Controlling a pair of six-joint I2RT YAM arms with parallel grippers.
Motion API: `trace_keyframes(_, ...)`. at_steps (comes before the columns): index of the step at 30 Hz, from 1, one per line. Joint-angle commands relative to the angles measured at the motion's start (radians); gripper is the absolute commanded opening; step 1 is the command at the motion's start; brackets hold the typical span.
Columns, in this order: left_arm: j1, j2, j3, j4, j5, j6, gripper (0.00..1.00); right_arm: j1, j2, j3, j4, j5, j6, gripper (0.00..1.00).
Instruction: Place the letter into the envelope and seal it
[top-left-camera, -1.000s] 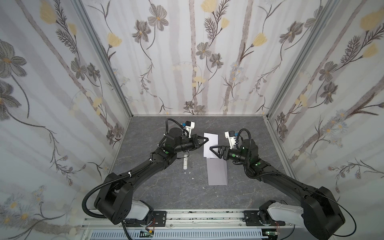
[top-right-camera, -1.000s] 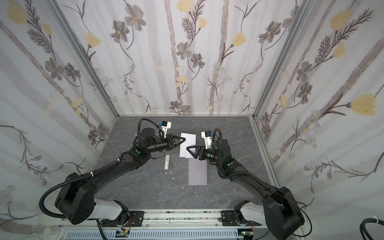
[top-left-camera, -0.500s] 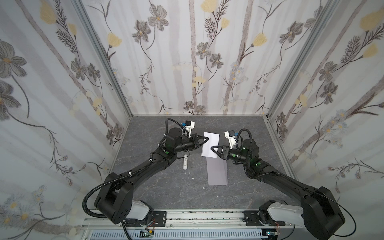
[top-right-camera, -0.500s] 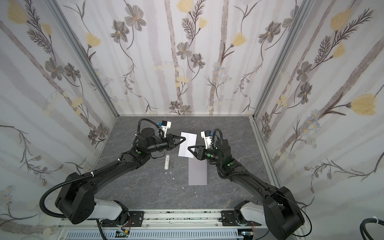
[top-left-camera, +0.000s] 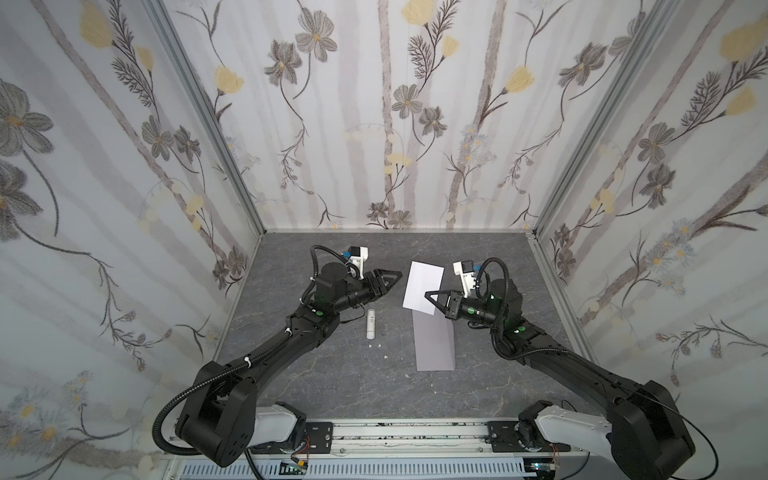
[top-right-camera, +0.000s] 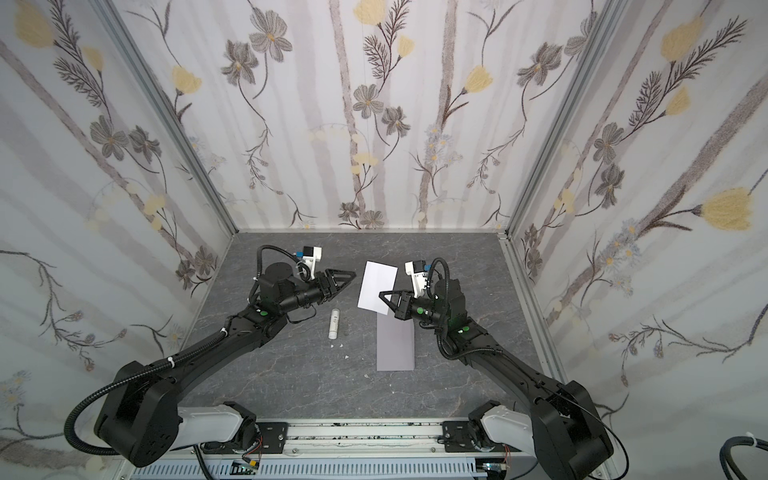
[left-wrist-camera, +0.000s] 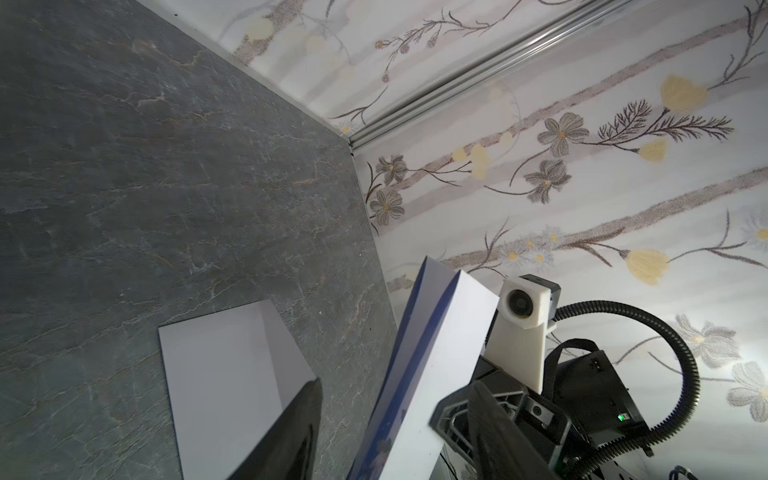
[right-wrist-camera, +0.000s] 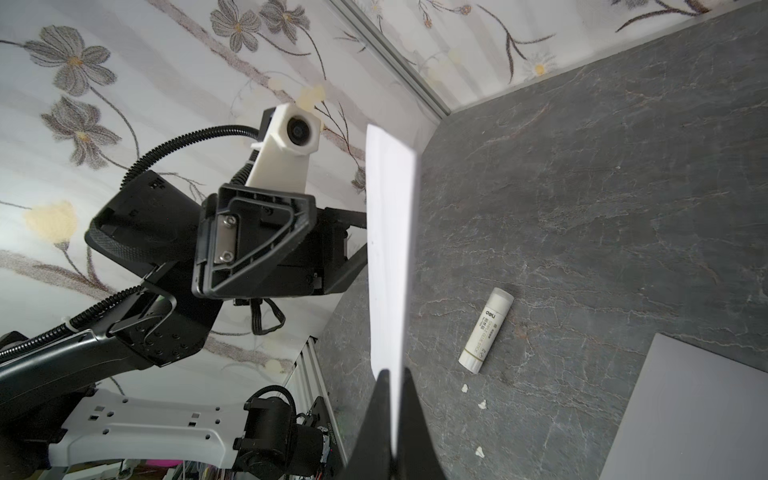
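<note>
The letter (top-left-camera: 423, 286) (top-right-camera: 376, 286) is a folded white sheet held off the table, tilted; its blue border (left-wrist-camera: 415, 353) shows in the left wrist view. My right gripper (top-left-camera: 428, 296) (top-right-camera: 382, 296) (right-wrist-camera: 390, 376) is shut on its near right edge, and the sheet (right-wrist-camera: 390, 249) stands edge-on from the jaws. My left gripper (top-left-camera: 397, 276) (top-right-camera: 351, 275) (left-wrist-camera: 395, 382) is open just left of the letter, with its fingers (left-wrist-camera: 299, 428) on either side and not touching it. The grey-lavender envelope (top-left-camera: 434, 345) (top-right-camera: 395, 345) (left-wrist-camera: 224, 386) (right-wrist-camera: 698, 411) lies flat below.
A white glue stick (top-left-camera: 371, 323) (top-right-camera: 334, 323) (right-wrist-camera: 486, 328) lies on the grey stone-look table (top-left-camera: 332, 374) left of the envelope, with small white crumbs (right-wrist-camera: 482, 403) near it. Flowered walls close in three sides.
My left gripper has let go of the letter and opened, drawing back to the left. My right gripper has shut on the letter's edge and now holds it alone.
</note>
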Motion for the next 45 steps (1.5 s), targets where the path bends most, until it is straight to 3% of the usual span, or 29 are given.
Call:
trace_keyframes(1, -0.011, -0.031, -0.053, 0.034, -0.043, -0.02, 0.58, -0.006, -0.015, 0.015, 0.015, 0.067, 0.02, 0.0)
trace_keyframes(9, -0.139, -0.139, -0.185, 0.19, -0.186, -0.077, 0.63, -0.002, 0.012, 0.039, 0.084, 0.171, 0.107, 0.0)
trace_keyframes(15, -0.215, -0.069, -0.184, 0.316, -0.242, -0.104, 0.64, 0.027, 0.04, 0.029, 0.179, 0.178, 0.166, 0.0)
trace_keyframes(28, -0.242, 0.082, -0.141, 0.557, -0.324, -0.132, 0.62, 0.038, 0.051, 0.038, 0.218, 0.152, 0.199, 0.0)
trace_keyframes(45, -0.242, 0.18, -0.106, 0.701, -0.331, -0.189, 0.39, 0.04, 0.065, 0.045, 0.232, 0.138, 0.206, 0.0)
